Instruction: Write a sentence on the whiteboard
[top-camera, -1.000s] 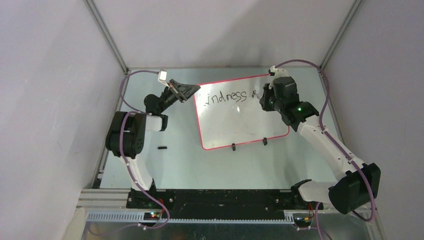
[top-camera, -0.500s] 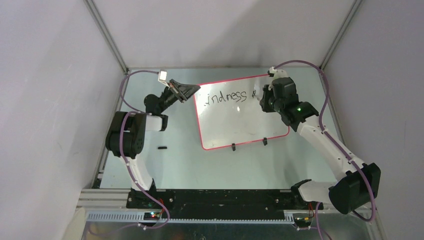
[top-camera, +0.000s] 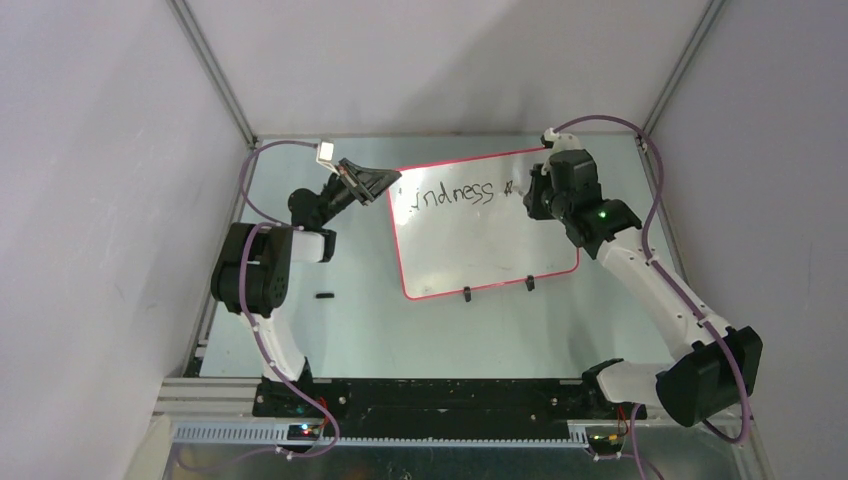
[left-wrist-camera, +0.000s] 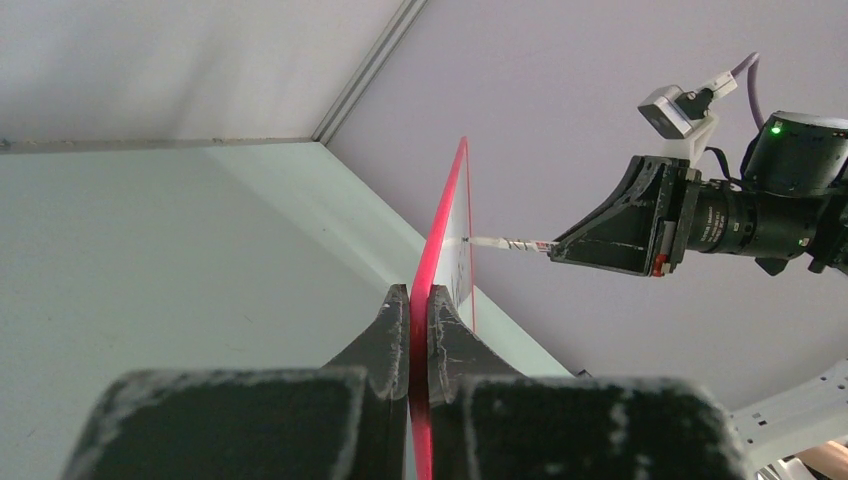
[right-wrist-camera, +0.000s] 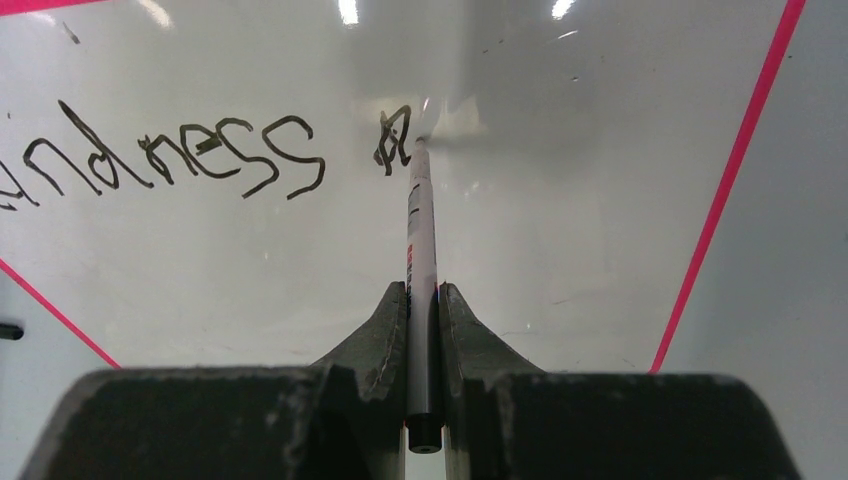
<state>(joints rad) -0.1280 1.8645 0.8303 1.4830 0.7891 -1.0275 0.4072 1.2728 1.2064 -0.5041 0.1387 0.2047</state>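
The whiteboard (top-camera: 480, 245), white with a red-pink rim, stands propped at the back middle of the table. My left gripper (top-camera: 390, 184) is shut on its left rim (left-wrist-camera: 445, 225), which runs between the jaws (left-wrist-camera: 420, 300). The sentence (top-camera: 455, 193) reads "indness" in black. My right gripper (top-camera: 532, 190) is shut on a white marker (right-wrist-camera: 421, 230). The marker's tip touches the board just right of a fresh black scribble (right-wrist-camera: 392, 138).
A small black piece (top-camera: 323, 296) lies on the table left of the board. Two black clip feet (top-camera: 467, 294) (top-camera: 530, 284) hold the board's lower rim. Grey walls with metal corner posts (top-camera: 215, 75) enclose the table.
The right gripper has shifted slightly right and up with the marker. The scribble after "indness" now shows more clearly. The left gripper and board have not moved.
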